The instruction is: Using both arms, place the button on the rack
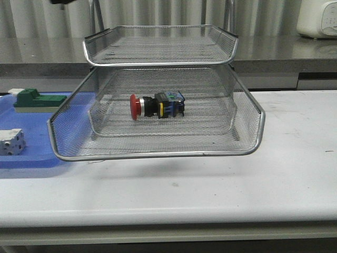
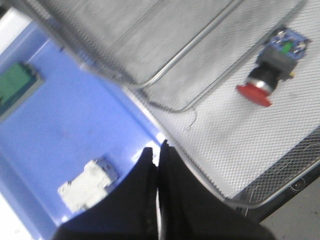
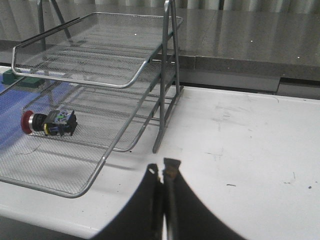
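The button (image 1: pixel 156 105) lies on its side on a lower mesh tier of the rack (image 1: pixel 158 154), red cap pointing left; it also shows in the wrist views as the button (image 2: pixel 272 67) and the button (image 3: pixel 48 122). The rack (image 3: pixel 120 82) stands on the white table. My left gripper (image 2: pixel 157 148) is shut with nothing in it, above the rack's left rim and the blue tray, well away from the button. My right gripper (image 3: pixel 161 170) is shut and empty over bare table to the right of the rack. Only a blurred bit of my left arm appears in the front view, at the top edge.
A flat blue tray (image 1: pixel 31 161) lies left of the rack, holding a green-and-white block (image 1: pixel 37 100) and a white grey-dotted block (image 1: pixel 11 141). A white appliance (image 1: pixel 317 18) stands on the back counter at far right. White table (image 1: pixel 295 153) extends right of the rack.
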Available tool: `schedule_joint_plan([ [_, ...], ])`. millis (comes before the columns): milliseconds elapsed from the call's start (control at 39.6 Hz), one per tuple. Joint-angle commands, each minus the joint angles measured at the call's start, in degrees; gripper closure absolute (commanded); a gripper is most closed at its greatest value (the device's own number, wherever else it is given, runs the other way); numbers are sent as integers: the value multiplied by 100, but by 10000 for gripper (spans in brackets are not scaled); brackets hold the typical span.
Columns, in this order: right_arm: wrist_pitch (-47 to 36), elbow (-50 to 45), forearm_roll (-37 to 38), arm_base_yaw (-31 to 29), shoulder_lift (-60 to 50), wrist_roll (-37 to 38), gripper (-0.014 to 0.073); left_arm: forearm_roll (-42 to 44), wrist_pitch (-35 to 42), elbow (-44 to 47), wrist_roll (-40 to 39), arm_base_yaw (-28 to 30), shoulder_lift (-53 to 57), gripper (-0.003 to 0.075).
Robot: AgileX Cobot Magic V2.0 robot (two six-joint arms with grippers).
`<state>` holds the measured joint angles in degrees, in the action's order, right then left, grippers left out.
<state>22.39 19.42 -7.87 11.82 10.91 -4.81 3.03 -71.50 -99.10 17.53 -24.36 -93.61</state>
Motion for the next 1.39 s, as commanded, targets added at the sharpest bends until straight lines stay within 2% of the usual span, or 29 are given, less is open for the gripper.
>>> schedule_joint_plan([
  [0, -479, 142, -24, 14, 62, 8, 653, -21, -111, 369, -320, 533, 671, 739],
  [177, -479, 142, -24, 14, 62, 8, 653, -431, 560, 1600, -437, 1466, 1491, 739],
  [328, -479, 142, -24, 14, 62, 8, 653, -573, 1470, 2878, -437, 1992, 2370, 739],
  [581, -479, 142, -24, 14, 62, 8, 653, -653, 3362, 5103, -437, 2090, 4153, 739],
  [783, -479, 142, -24, 14, 62, 8, 653, -653, 4228, 6536, -437, 2090, 5815, 739],
  [1111, -479, 142, -24, 14, 62, 8, 653, -1179, 4788, 7715, -437, 2090, 8121, 739],
  [1364, -479, 142, -24, 14, 62, 8, 653, -1204, 4797, 7768, -437, 2090, 8521, 739],
])
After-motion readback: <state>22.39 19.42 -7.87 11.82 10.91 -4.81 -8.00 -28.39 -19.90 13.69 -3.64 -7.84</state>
